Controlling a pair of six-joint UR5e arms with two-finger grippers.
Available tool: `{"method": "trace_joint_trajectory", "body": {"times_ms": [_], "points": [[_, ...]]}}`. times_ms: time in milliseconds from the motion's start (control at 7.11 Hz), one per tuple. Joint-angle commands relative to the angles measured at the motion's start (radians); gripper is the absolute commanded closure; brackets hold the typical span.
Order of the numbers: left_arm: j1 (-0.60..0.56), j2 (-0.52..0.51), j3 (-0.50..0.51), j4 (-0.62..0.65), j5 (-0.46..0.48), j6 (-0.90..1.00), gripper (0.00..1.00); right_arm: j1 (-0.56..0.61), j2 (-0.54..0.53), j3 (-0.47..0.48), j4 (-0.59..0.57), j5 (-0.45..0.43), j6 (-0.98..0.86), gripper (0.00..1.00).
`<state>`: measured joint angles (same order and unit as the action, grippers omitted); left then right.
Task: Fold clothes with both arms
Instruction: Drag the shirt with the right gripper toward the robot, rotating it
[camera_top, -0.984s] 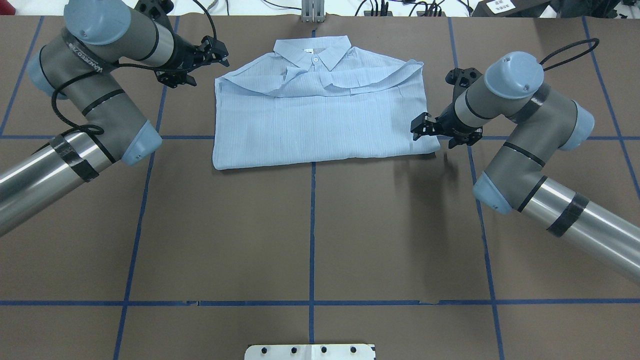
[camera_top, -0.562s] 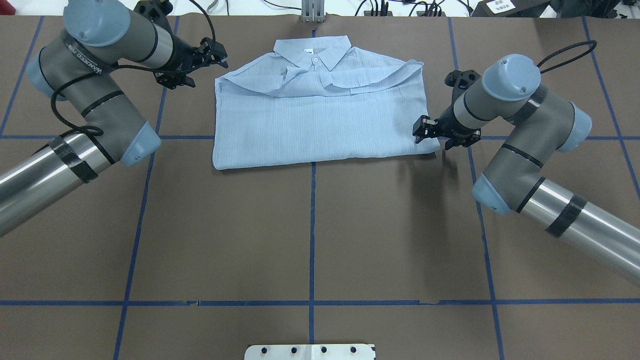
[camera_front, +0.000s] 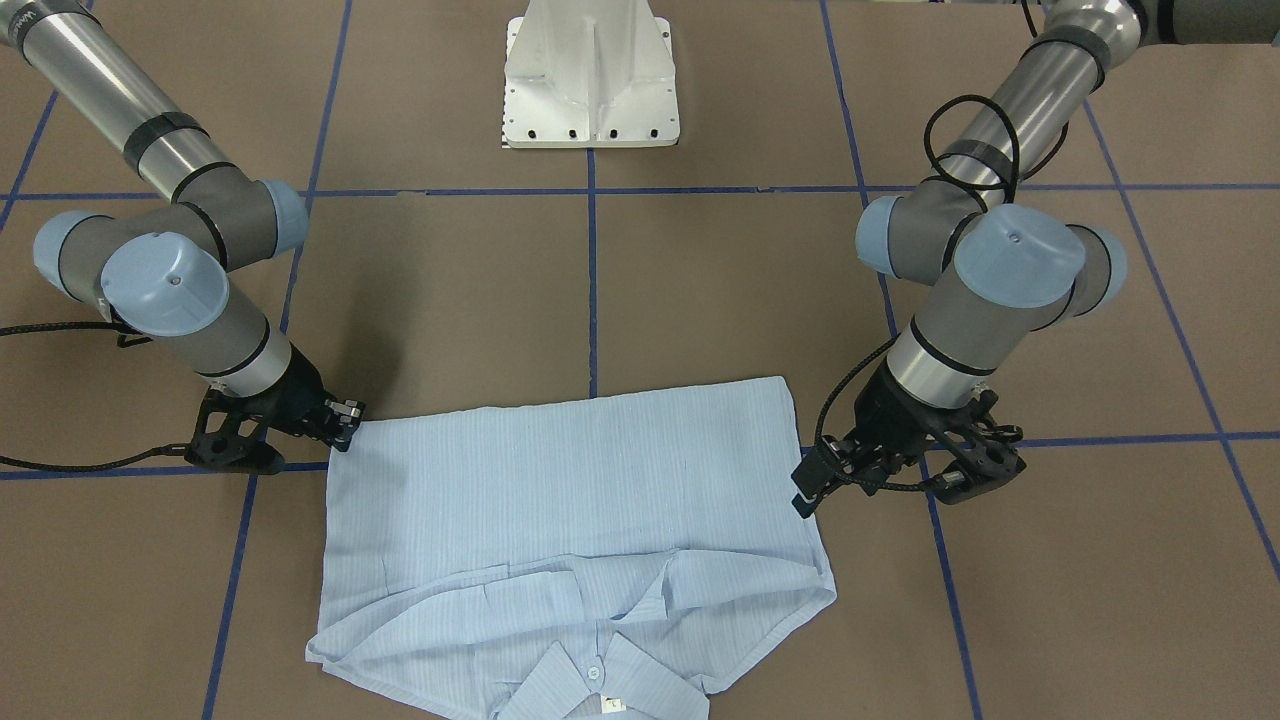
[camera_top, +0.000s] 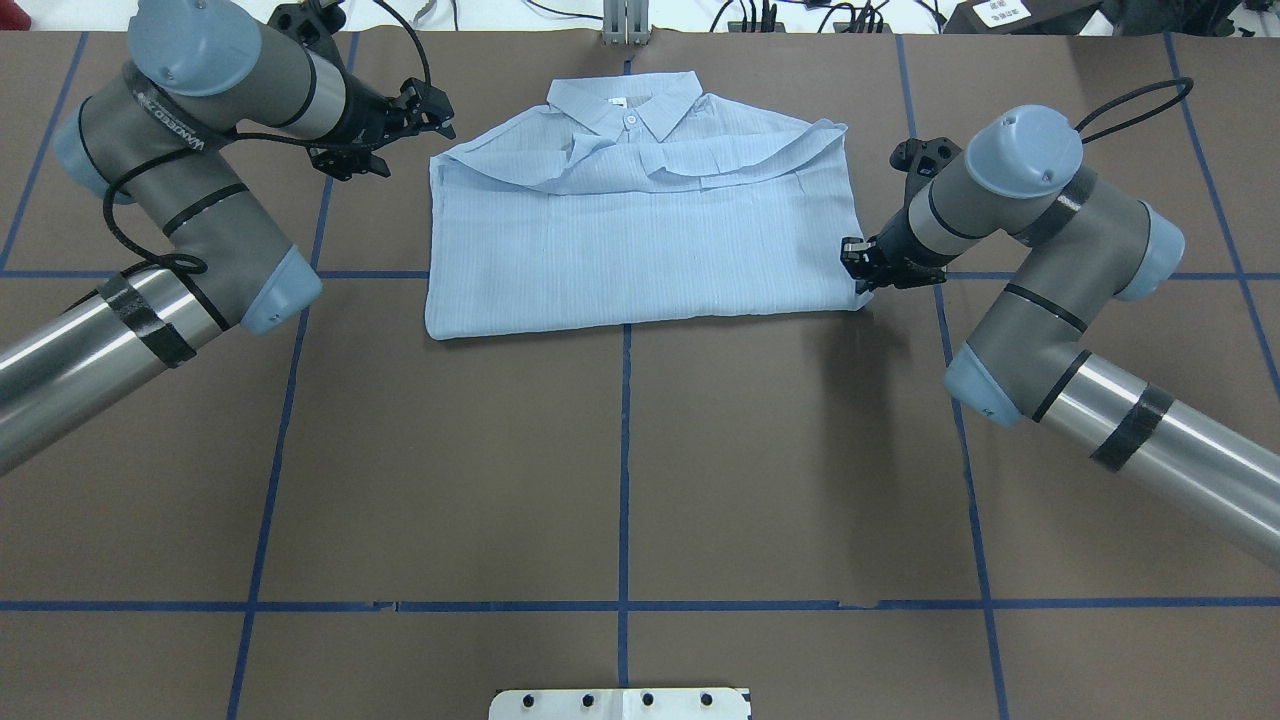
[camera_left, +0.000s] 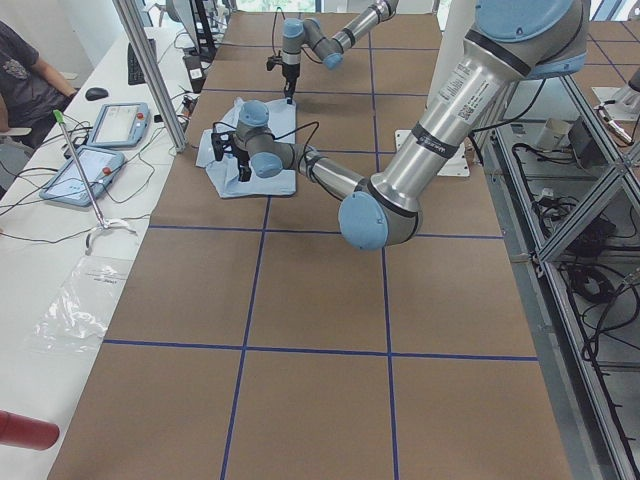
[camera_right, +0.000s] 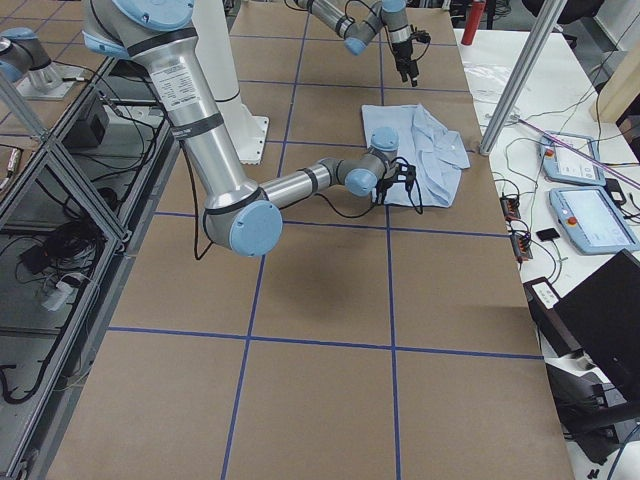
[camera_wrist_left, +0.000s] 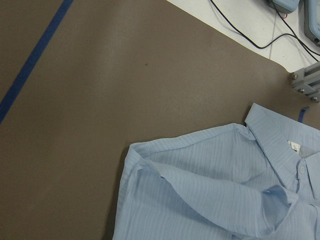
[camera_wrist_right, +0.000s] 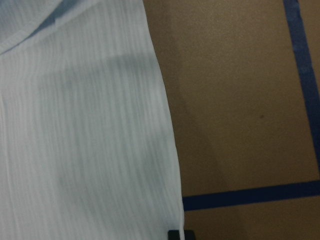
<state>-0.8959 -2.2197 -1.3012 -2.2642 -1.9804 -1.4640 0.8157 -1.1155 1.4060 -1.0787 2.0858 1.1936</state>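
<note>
1. Risk sits mostly at the near right corner of the shirt, where our right gripper is down at the very edge of the cloth. Its jaws are nearly shut, closing on the cloth.
2. If it catches only the top layer, we judge the folded stack would peel apart as the corner rises.
3. Our left gripper hovers just beside the far left shoulder, apart from the cloth, and its jaws are wide open. A lift by one arm alone could drag the thin shirt askew over the table.
4. We find the shirt lying flat at the far middle of the table, collar pointing away from the robot. As folded, its long axis runs from left to right.
</note>
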Motion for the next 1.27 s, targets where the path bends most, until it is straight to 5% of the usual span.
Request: {"method": "trace_joint_trajectory", "body": {"times_ms": [0,562,843,1124], "points": [[0.000,-0.001,-0.001,0.000,0.000,-0.004,0.01,0.017,-0.041,0.055,0.009,0.054,0.000,1.00],[-0.001,0.009,-0.041,0.003,0.003,-0.025,0.01,-0.053,-0.562,0.607,0.010,0.059,-0.002,1.00],[0.006,0.025,-0.066,0.003,0.040,-0.048,0.01,-0.200,-0.720,0.782,0.010,0.092,0.015,1.00],[0.023,0.035,-0.085,0.003,0.043,-0.068,0.01,-0.462,-0.758,0.855,0.010,0.092,0.061,1.00]]}}
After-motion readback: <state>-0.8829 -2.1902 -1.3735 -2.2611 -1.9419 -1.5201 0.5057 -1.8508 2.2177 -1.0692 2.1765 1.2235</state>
